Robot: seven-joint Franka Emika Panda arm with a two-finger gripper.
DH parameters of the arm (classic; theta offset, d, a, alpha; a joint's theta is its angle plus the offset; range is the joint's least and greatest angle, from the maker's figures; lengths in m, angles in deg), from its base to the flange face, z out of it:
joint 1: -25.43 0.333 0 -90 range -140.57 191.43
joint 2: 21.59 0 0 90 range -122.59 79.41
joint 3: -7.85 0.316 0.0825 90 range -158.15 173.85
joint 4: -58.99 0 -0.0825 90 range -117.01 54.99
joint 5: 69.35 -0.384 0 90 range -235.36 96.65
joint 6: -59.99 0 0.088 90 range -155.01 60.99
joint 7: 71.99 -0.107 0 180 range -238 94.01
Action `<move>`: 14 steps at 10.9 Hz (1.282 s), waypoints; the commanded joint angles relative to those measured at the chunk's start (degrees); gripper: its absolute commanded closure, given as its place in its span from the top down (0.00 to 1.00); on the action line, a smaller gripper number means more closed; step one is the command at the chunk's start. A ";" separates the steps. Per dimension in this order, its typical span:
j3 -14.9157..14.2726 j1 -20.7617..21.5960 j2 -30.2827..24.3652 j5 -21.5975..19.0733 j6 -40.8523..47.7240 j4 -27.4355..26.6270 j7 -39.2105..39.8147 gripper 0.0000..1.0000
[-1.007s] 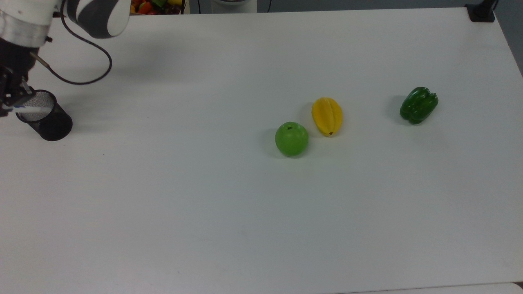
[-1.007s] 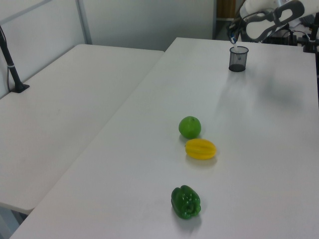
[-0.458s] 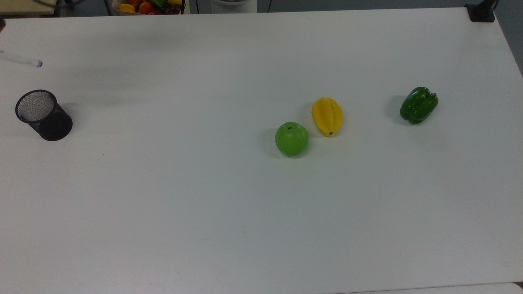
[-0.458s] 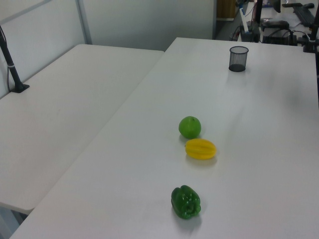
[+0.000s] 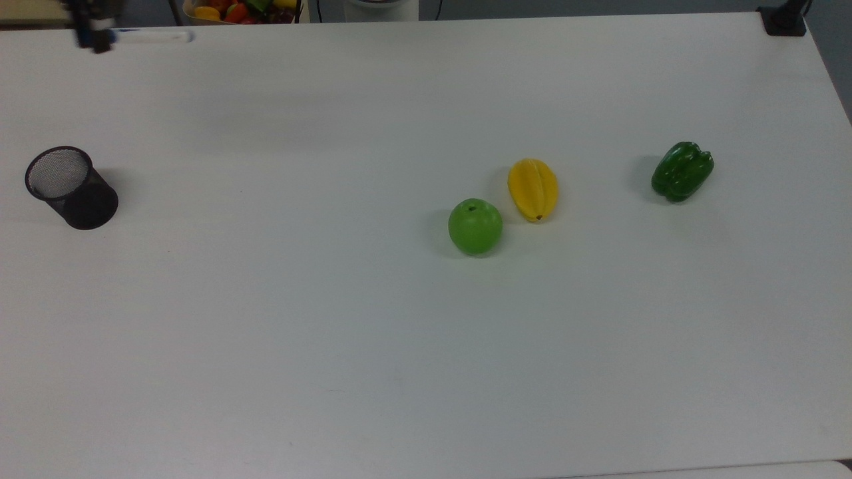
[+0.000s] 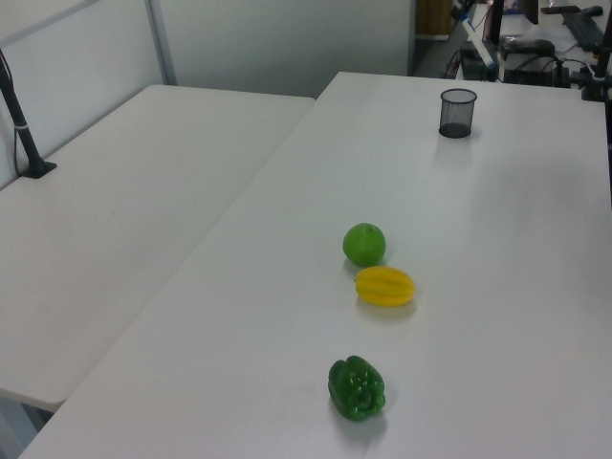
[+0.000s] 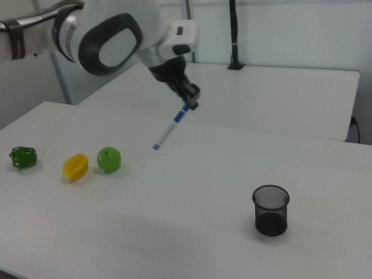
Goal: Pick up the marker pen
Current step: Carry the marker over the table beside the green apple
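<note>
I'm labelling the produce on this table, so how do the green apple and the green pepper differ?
The green apple is a lighter, brighter green; the green pepper is dark green. The apple is round and smooth, with a small stem dimple on top, while the pepper is lobed and lumpy. In the top view the apple sits beside the yellow starfruit, while the pepper lies alone further right. Both rest on the white table.

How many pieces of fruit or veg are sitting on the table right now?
3. In the top view, the green apple lies near mid-table, the yellow starfruit just up and right of it, and the green bell pepper farther right, apart from both. None seems hidden.
</note>
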 commanded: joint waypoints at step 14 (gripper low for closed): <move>18.72 4.10 14.25 2.56 -4.65 -13.08 13.83 0.00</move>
